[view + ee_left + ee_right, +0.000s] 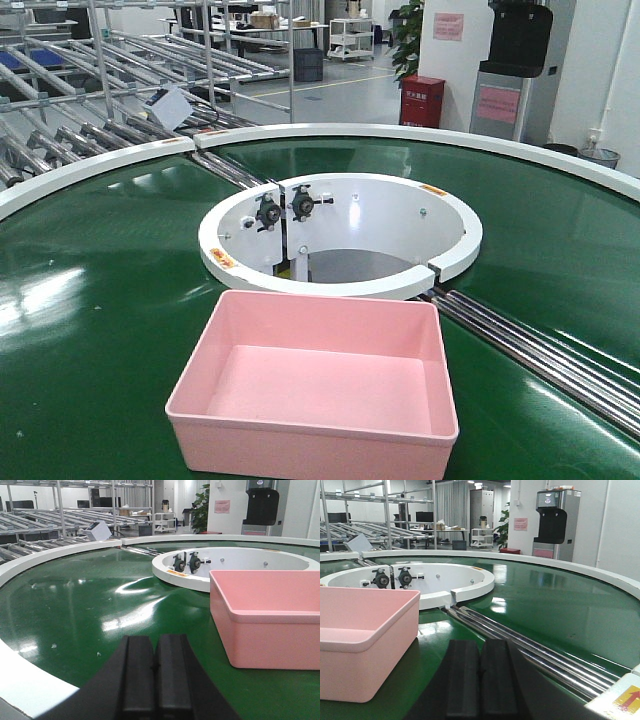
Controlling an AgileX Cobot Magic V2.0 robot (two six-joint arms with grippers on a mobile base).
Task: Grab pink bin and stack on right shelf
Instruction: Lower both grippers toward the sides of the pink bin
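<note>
Presently: pink bin [312,385] ungrasped on green conveyor [100,260]; left pincer [156,667] and right pincer [480,672] pressed together; stacking outstanding.

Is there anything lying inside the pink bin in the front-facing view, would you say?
No, the pink bin sits empty, showing only its bare pink floor.

1. A glossy green conveyor belt [100,260] curves in a ring and mirrors the ceiling lights.
2. A white inner ring [340,285] sits at its centre, with two black bearing blocks [302,207] on its inside wall.
3. Steel rollers [540,350] cross the belt from the ring's gap.
4. Roller racks [60,90] stand behind on the left.
5. A red box [422,100], a water dispenser [518,40] and a plant [405,30] stand at the back.
</note>
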